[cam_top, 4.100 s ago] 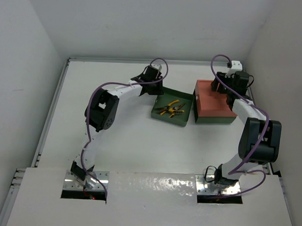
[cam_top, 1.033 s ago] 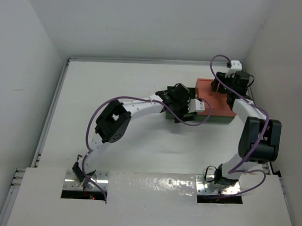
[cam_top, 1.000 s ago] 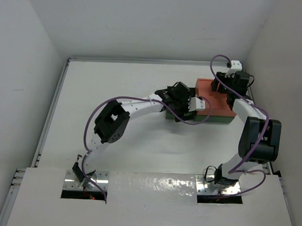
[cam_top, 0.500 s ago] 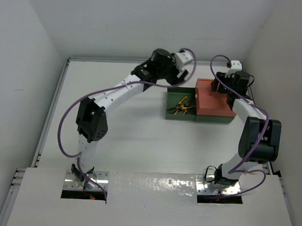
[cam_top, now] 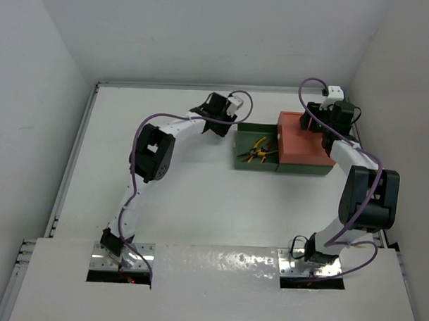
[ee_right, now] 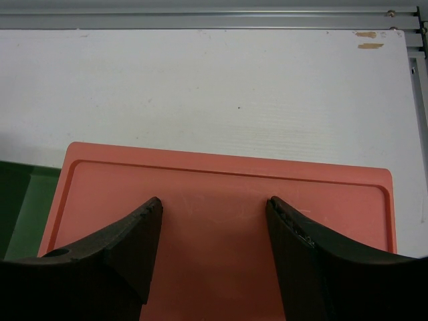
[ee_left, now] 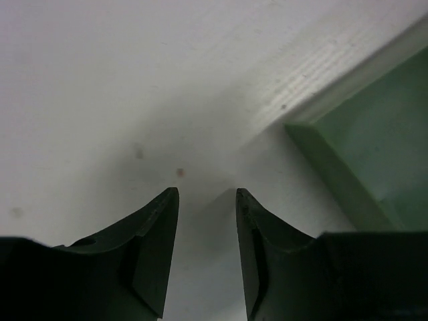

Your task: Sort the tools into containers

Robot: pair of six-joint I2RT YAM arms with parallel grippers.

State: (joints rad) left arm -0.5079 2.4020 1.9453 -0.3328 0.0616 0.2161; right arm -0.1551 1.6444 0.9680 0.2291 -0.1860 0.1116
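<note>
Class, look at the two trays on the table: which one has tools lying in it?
The green tray, left of the orange-red tray: yellow-handled pliers lie inside it. The orange-red one shows no tools.

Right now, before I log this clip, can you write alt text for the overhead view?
Yellow-handled pliers lie in an open green tray, with an orange-red tray close beside it on the right. The left gripper hangs open beside the green tray's far left corner; the right gripper hangs open over the orange-red tray.
</note>
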